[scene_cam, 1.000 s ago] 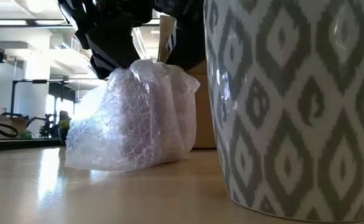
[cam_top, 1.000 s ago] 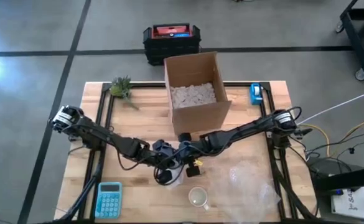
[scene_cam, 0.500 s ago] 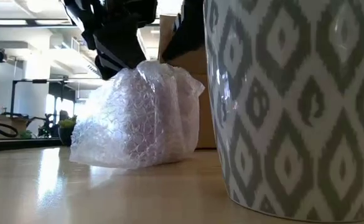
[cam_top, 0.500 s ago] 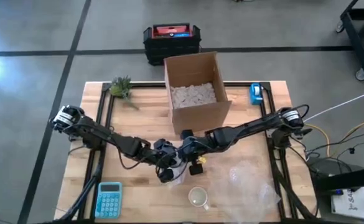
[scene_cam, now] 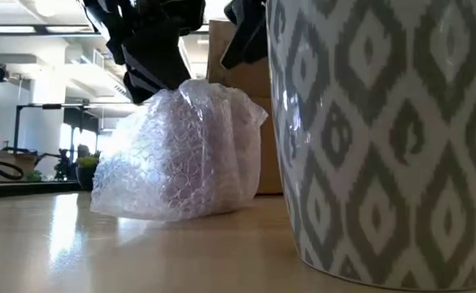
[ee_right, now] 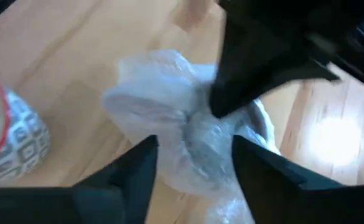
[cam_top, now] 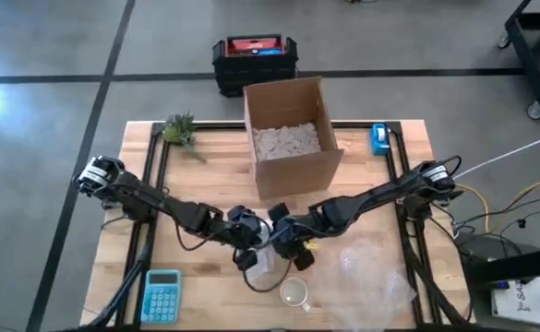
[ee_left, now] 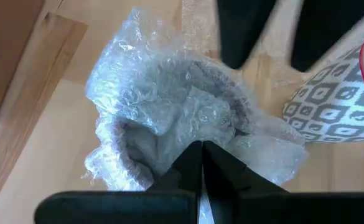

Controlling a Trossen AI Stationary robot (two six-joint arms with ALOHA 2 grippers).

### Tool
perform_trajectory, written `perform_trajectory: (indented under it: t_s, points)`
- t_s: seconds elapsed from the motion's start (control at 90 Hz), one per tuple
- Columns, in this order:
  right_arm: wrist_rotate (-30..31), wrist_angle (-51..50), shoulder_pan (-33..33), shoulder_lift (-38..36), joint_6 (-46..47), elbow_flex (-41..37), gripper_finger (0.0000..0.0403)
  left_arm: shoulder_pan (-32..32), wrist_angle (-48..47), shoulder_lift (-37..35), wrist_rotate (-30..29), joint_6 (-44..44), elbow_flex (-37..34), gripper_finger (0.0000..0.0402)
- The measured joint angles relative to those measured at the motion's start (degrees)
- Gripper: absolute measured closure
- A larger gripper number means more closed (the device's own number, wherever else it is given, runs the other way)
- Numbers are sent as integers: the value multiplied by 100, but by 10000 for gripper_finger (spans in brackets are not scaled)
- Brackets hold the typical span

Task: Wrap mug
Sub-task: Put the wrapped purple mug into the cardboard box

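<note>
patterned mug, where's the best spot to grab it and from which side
Take the patterned mug by its rim from straight above, one finger inside: it stands upright with its mouth open. The bubble-wrapped bundle and both hands crowd its far side, so a side approach there looks blocked.

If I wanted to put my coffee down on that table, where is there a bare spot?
Bare wood lies between the small plant and the cardboard box, and between the box and the blue tape dispenser. The front middle is crowded: both arms meet over the bubble-wrapped bundle, beside the patterned mug, loose wrap and calculator.
</note>
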Motion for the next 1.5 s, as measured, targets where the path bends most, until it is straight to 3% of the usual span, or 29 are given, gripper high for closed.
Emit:
perform_trajectory:
  t_s: [0.178, 0.344, 0.656, 0.978, 1.167, 1.356, 1.5]
  points:
    - [305, 20, -86, 378, -43, 0, 143, 0, 13, -13, 41, -2, 0, 402]
    - [548, 98, -138, 698, -52, 28, 149, 0, 12, -62, 44, -2, 0, 402]
    - [539, 276, -145, 765, -64, 22, 230, -7, 17, -269, 46, 46, 0, 402]
    - [508, 44, -148, 783, -252, -2, 386, -7, 49, -595, 44, 26, 0, 402]
    - [603, -141, -98, 664, -298, -21, 388, -7, -294, -934, 42, 18, 0, 402]
    - [566, -455, -41, 71, -274, -22, 391, -20, -584, -1395, -27, 14, 0, 402]
    - [627, -728, -6, -589, -182, -22, 391, -133, -825, -1717, -589, 78, -52, 402]
